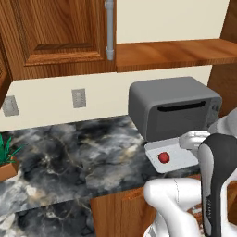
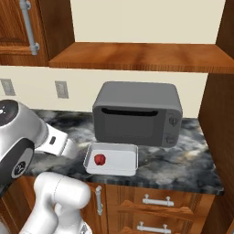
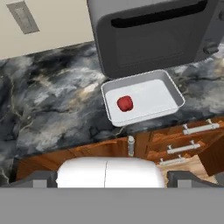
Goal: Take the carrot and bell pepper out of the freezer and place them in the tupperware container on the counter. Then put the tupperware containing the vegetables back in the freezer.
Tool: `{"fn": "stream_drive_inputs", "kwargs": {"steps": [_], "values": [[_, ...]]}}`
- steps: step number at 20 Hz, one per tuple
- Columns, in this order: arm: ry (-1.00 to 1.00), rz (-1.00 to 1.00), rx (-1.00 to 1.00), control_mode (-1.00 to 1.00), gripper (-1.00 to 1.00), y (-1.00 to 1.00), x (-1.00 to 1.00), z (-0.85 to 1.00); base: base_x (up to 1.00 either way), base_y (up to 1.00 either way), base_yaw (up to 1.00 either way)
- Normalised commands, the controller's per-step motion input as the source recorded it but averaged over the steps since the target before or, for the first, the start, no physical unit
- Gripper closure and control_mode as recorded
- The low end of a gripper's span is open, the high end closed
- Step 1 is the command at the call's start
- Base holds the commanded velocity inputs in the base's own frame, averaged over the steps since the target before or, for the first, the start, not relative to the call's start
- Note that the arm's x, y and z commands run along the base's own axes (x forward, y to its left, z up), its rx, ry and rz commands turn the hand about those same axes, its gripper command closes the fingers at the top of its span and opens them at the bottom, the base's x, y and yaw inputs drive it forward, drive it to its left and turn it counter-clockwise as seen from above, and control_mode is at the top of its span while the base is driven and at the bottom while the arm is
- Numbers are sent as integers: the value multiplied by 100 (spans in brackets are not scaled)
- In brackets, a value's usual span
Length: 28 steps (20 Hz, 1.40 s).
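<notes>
Showing marbled counter (image 2: 192, 164) | wooden cabinets (image 2: 160, 205) below | shelf (image 2: 137, 57) above

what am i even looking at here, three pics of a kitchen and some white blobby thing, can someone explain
The white shape is a robot arm on a driving base, in a computer-rendered kitchen. Two pictures come from cameras on the base, behind the arm to its left and right. The third comes from a camera on its hand, looking down at the worktop. On the marbled counter stands a dark grey toaster oven. In front of it lies a shallow light-grey tupperware container with a small red bell pepper inside, towards one end. A potted plant sits at the far left in the left base picture. The gripper is open and holds nothing.
</notes>
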Motion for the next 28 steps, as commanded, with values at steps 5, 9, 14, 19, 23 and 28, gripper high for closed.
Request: {"fn": "stream_drive_inputs", "kwargs": {"steps": [5, 9, 14, 19, 23, 28], "values": [[-2, 0, 0, 100, -100, 3, -11, 0, -76, 1, -3], [0, 0, 0, 100, -100, 0, 0, 0, -100, -34, -13], [0, 0, 0, 100, -100, 0, 0, 0, -100, -40, -17], [0, 0, 0, 100, -100, 0, 0, 0, -97, -89, -3], [0, 0, 0, 100, -100, 0, 0, 0, -55, -100, 0], [0, 0, 0, 100, -100, 0, 0, 0, -31, -100, 0]]}}
